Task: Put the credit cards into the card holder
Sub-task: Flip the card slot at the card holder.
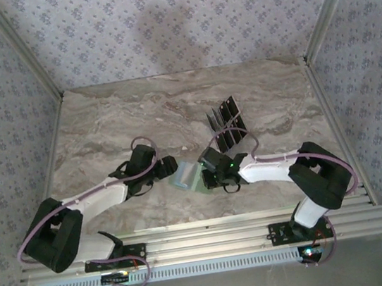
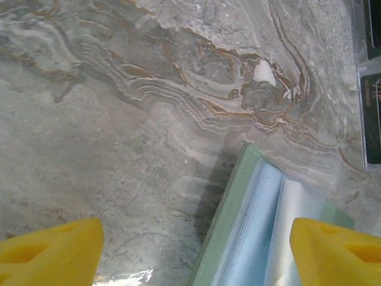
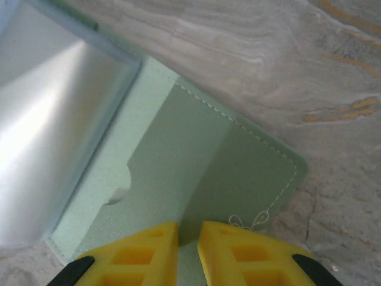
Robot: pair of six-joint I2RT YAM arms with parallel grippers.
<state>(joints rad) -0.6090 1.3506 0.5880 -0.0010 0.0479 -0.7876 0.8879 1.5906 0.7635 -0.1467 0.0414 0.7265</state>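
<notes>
Right pincer (image 3: 187, 253) is part open over the card holder (image 3: 232, 173); left pincer (image 2: 196, 241) stands wide, holder between its fingers.

Right claw (image 3: 187, 231) part open over card holder (image 3: 238, 173)

Grey-beige marble-look tabletop (image 1: 137, 115), brown and orange veins, one white patch ahead of the left pincer (image 2: 196, 247). Between the two pincers, the card holder (image 3: 238, 179): pale sage green, white stitching on the edge, inner sleeves glossy silvery pale blue. Beyond the right pincer (image 3: 187, 238), the credit cards (image 1: 227, 120): glossy black. Pincer fingers (image 3: 143, 256) bright yellow, black at the base. White arms (image 1: 106, 196) with black joints, lilac cables (image 1: 335, 158). Blue-grey walls (image 1: 159, 19), small repeating floral print. Silver rails (image 1: 211, 236).
</notes>
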